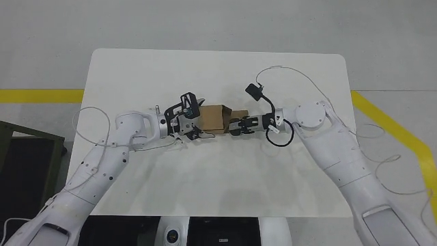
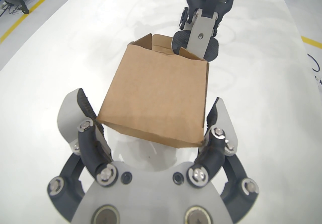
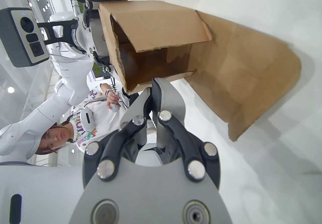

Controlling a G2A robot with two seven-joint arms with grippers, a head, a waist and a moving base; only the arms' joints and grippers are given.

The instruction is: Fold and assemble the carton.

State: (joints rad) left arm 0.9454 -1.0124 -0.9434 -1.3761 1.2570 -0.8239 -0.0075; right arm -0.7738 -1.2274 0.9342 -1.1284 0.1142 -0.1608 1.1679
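Note:
A brown carton [image 1: 215, 118] is held in the air above the middle of the white table [image 1: 136, 75]. My left gripper [image 1: 190, 119] is open around its closed end: the two fingers [image 2: 88, 112] stand on either side of the carton [image 2: 156, 91] across its width. The carton's far end is open, with a long flap [image 3: 246, 71] sticking out above the table. My right gripper [image 1: 239, 126] is at that open end. Its fingers [image 3: 161, 94] are shut together on the edge of a side flap [image 2: 187, 52] of the carton [image 3: 156, 24].
A thin white cable [image 1: 300, 75] loops over the table's far right part, beyond the right arm. Bare tabletop lies around the carton on all sides. A yellow floor line [image 1: 41, 96] runs past the table's left edge.

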